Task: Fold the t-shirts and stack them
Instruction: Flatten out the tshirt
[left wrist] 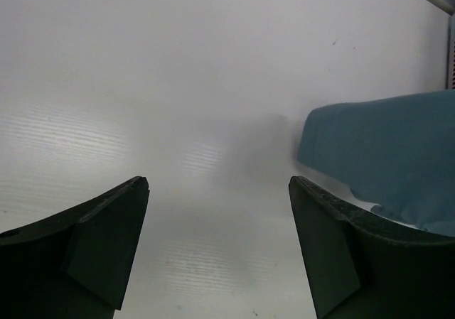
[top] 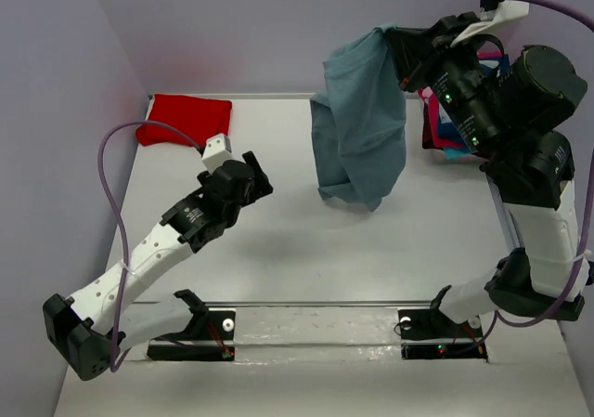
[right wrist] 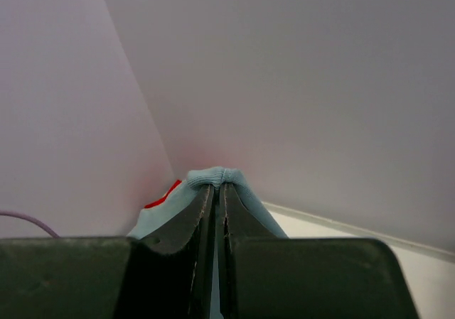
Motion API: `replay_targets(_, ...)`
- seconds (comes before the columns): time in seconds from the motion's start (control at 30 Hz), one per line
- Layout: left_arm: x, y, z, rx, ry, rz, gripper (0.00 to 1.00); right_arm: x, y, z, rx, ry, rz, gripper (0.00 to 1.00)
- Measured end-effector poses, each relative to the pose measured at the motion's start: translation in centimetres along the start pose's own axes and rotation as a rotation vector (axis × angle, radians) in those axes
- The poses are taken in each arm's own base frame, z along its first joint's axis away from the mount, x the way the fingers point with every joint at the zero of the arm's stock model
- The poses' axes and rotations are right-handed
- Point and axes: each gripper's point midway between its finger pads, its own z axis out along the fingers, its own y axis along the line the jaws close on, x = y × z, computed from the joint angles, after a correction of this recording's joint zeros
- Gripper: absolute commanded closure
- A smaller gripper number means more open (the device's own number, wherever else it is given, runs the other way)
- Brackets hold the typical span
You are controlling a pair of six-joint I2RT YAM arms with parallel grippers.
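**Grey-blue tee (top: 357, 120) hanging, left jaws empty**

My left jaws stand wide apart, holding nothing, low over the table (top: 278, 259). Farther back, my right jaws are pinched tight on the grey-blue tee, which hangs over mid-table. The red tee (top: 184, 118) lies folded in the far-left corner.

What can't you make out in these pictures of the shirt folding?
Top view: the pile of shirts at the right, mostly behind the right arm.
Left wrist view: the grey-blue shirt, cut off by the right edge.
Right wrist view: the red shirt, a sliver behind the right pincer and its cloth.
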Motion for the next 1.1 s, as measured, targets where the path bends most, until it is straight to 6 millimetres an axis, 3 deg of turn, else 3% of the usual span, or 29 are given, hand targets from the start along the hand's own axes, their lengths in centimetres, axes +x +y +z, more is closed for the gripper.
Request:
replay_targets(0.1,1.2,1.0,0.3,-0.016,0.018,0.011,0.08,-1.4,0.9,0.4,-0.022,-0.04,0.002,0.93)
replay_targets(0.2,2.0,1.5,0.4,-0.023,0.032,0.014,0.08,-2.1,3.2,1.5,-0.067,-0.068,0.005,0.93)
replay_targets(0.27,2.1,1.5,0.4,-0.021,0.034,0.013,0.08,-0.3,4.7,2.1,-0.092,-0.031,-0.009,0.93)
replay_targets(0.37,2.0,1.3,0.5,-0.012,0.032,0.005,0.08,3.9,6.1,3.1,-0.111,0.083,-0.051,0.93)
replay_targets(0.53,1.9,1.1,0.5,-0.005,0.029,-0.004,0.08,10.0,6.1,4.1,-0.071,0.247,-0.098,0.93)
replay_targets(0.63,1.9,1.0,0.5,-0.002,0.027,-0.006,0.08,12.0,5.2,2.4,-0.065,0.324,-0.128,0.93)
replay_targets(0.77,1.9,1.0,0.5,-0.001,0.026,-0.007,0.07,9.6,3.7,1.3,-0.01,0.286,-0.112,0.93)
replay_targets(0.93,1.8,0.7,0.6,0.01,0.023,-0.013,0.07,6.0,0.6,-2.1,0.052,0.214,-0.087,0.93)
replay_targets(1.03,2.0,0.6,0.7,0.015,0.027,-0.013,0.09,2.6,0.2,-2.3,0.077,0.136,-0.046,0.93)
replay_targets(1.1,2.2,0.7,0.7,0.015,0.03,-0.013,0.12,2.3,0.2,-2.4,0.078,0.128,-0.042,0.93)
